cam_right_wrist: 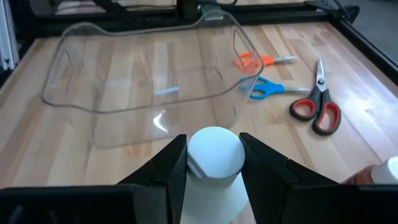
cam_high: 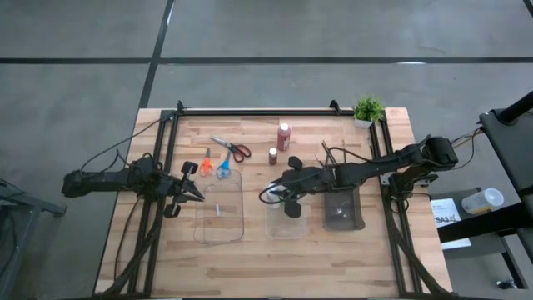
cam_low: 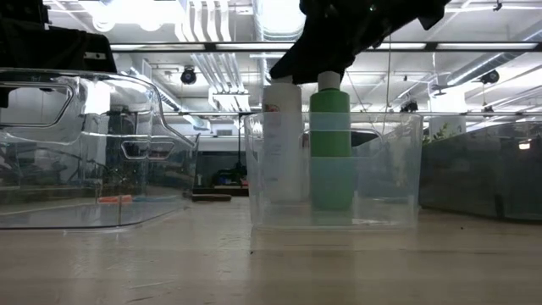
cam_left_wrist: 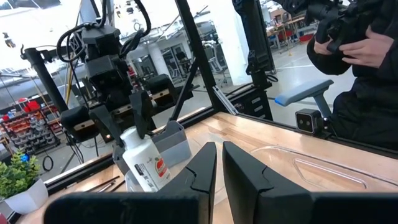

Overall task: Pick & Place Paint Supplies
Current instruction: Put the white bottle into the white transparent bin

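White bottle (cam_right_wrist: 214,155) in right claw (cam_right_wrist: 213,163), inside clear tray (cam_high: 286,218).

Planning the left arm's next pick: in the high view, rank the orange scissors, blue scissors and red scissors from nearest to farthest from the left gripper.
From the left gripper:
1. orange scissors, just beyond its tip
2. blue scissors, alongside, toward centre
3. red scissors, farthest back

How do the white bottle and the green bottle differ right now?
The white bottle is gripped at its cap by the right gripper; the green bottle stands free, with nothing holding it. The white bottle carries a printed label; none shows on the green bottle. Both stand upright, side by side, inside the same clear tray.
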Robot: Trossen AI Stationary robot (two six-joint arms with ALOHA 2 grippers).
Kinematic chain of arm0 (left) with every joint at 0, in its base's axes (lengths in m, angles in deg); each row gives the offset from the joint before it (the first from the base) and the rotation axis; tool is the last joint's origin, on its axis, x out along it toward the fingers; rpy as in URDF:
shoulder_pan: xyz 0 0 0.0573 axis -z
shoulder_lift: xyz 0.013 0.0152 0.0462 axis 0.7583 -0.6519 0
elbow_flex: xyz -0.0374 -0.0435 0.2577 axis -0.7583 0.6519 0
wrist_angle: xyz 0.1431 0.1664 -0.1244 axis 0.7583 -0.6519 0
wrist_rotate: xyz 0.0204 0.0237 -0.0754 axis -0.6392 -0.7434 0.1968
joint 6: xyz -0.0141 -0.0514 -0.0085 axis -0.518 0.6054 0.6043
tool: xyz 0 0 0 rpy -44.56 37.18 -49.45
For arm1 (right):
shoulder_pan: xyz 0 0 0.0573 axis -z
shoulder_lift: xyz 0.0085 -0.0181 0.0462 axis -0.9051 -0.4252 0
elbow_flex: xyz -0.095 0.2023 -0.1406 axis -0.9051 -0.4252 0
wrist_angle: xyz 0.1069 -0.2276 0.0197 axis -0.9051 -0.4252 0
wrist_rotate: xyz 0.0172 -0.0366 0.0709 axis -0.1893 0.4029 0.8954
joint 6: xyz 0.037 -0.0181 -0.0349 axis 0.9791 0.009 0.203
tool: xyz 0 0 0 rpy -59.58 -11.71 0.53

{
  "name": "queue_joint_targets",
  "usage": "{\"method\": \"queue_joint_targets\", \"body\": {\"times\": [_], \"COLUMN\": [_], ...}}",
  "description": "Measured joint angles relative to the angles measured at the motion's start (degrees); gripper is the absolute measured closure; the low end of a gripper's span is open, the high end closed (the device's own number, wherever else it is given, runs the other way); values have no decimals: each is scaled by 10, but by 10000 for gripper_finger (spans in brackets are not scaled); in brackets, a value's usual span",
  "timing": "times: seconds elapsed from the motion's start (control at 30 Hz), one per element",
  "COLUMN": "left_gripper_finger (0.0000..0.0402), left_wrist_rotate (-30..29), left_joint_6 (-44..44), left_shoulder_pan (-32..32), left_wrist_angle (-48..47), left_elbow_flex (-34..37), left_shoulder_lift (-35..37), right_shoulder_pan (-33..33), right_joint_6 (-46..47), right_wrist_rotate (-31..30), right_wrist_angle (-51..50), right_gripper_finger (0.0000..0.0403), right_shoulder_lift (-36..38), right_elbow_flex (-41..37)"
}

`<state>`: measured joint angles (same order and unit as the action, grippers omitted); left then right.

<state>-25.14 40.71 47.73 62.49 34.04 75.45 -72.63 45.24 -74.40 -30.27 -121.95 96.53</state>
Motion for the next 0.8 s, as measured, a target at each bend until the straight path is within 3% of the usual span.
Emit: {"method": "queue_joint_targets", "body": {"times": [0.8], "left_gripper_finger": [366], "left_wrist_rotate": [0], "left_joint_6": [0], "left_shoulder_pan": [0], "left_wrist_angle": [0], "left_elbow_flex": [0], "left_shoulder_lift": [0], "right_shoulder_pan": [-1], "right_joint_6": [5], "right_wrist_rotate": [-2], "right_wrist_angle": [1], "right_gripper_finger": [270], "right_shoulder_lift": [-17], "right_elbow_flex": [0]}}
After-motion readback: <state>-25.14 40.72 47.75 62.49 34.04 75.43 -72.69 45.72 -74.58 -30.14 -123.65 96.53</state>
